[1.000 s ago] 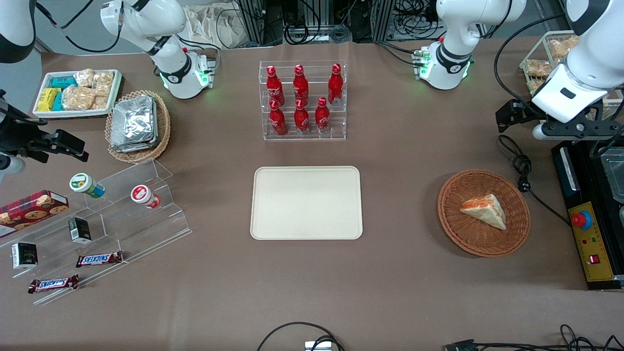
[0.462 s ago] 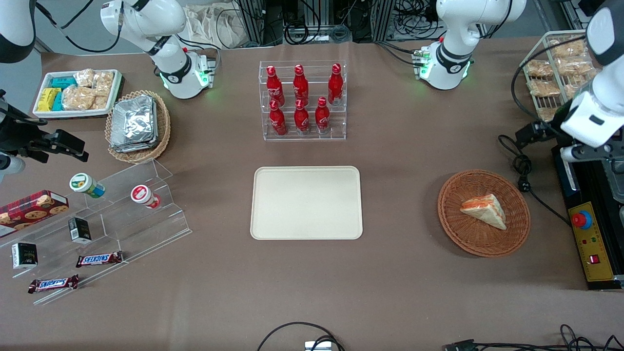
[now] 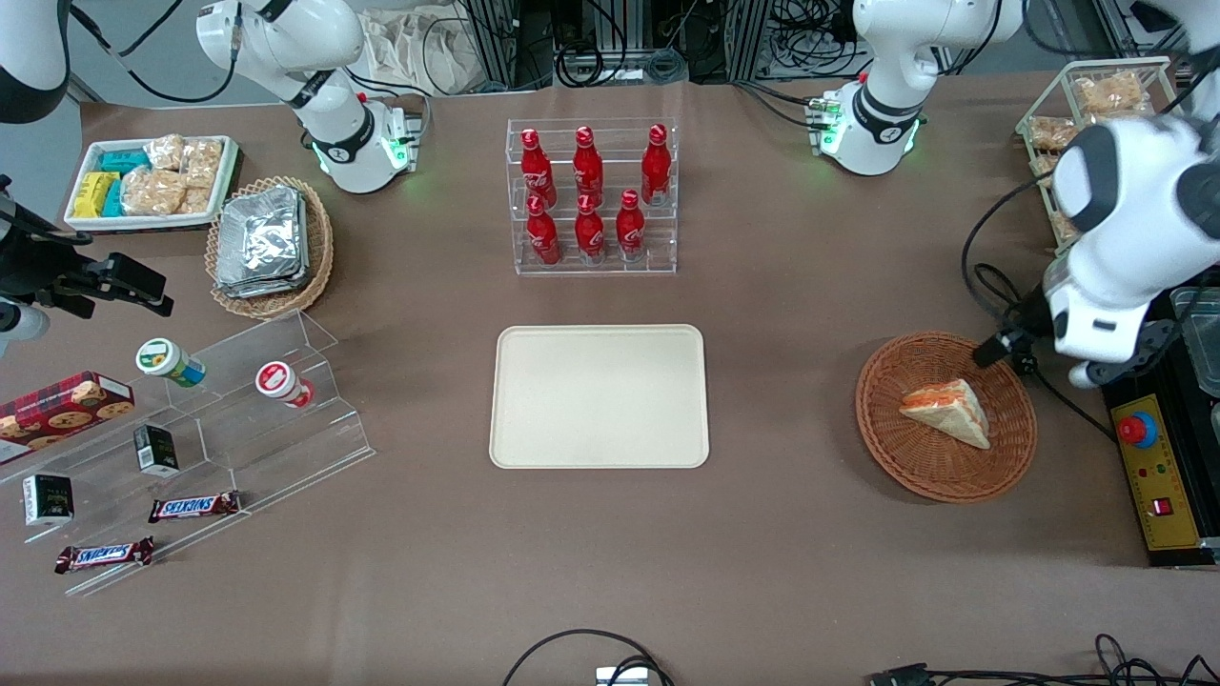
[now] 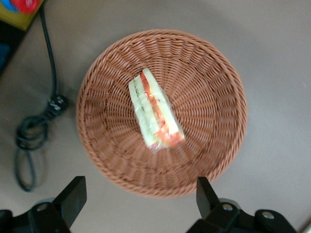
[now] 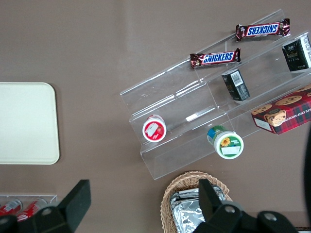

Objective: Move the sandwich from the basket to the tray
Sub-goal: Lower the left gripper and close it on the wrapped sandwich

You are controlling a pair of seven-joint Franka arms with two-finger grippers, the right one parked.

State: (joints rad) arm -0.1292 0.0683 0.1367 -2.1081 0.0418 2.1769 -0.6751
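The sandwich (image 3: pixel 946 412), a pale bread wedge with orange-red and green filling, lies in the round reddish-brown wicker basket (image 3: pixel 896 448). In the left wrist view the sandwich (image 4: pixel 154 116) lies near the middle of the basket (image 4: pixel 209 73). The left gripper (image 4: pixel 138 194) is open and empty, with its fingers (image 4: pixel 73 196) spread wide above the table just outside the basket's rim. In the front view the gripper (image 3: pixel 1087 338) hangs above the basket's edge toward the working arm's end. The cream-beige tray (image 3: pixel 599 396) lies bare at the table's middle.
A black cable (image 3: pixel 1018 335) coils on the table by the basket. A black and yellow control box with a red button (image 3: pixel 1134 431) stands beside it at the working arm's end. A rack of red bottles (image 3: pixel 591 195) stands farther from the camera than the tray.
The left arm has swung down and nearer to the front camera, from above the wire rack of snacks to the basket's edge. The sandwich and basket have not moved.
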